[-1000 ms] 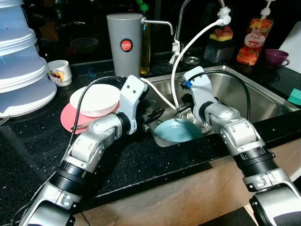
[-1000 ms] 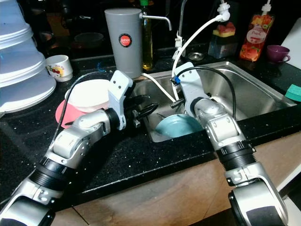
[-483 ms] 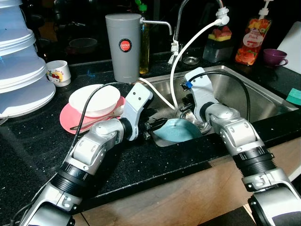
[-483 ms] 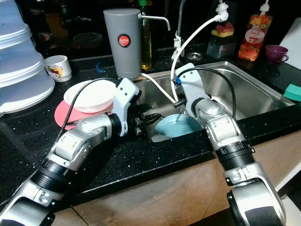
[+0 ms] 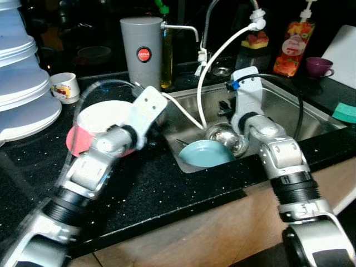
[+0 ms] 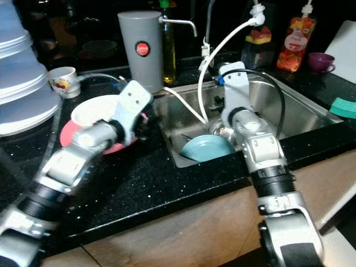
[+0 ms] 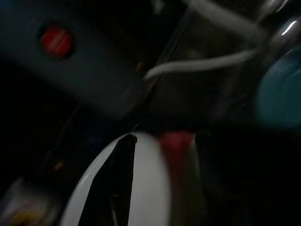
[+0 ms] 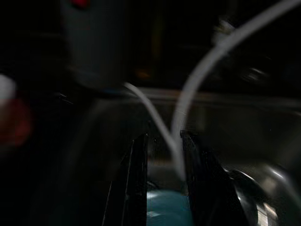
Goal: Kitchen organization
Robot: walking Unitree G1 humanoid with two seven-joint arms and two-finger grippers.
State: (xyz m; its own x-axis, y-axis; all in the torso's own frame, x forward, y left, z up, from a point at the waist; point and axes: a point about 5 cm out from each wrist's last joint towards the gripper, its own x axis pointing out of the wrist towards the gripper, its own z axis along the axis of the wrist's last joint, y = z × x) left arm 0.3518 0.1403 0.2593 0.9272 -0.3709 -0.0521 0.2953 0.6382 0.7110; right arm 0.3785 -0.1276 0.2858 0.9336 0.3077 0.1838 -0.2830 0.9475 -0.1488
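Black speckled worktop carries a white bowl on a pink plate, over which the spread left claw is best lowered squarely, while the right claw, slightly parted, hangs above the teal plate in the sink.

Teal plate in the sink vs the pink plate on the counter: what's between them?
In the left eye view, between the teal plate and the pink plate lie the sink's left wall, black countertop, and the left arm's wrist.

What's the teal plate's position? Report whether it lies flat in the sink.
Tilted, not flat: the teal plate leans in the sink's front left corner beside a steel bowl.
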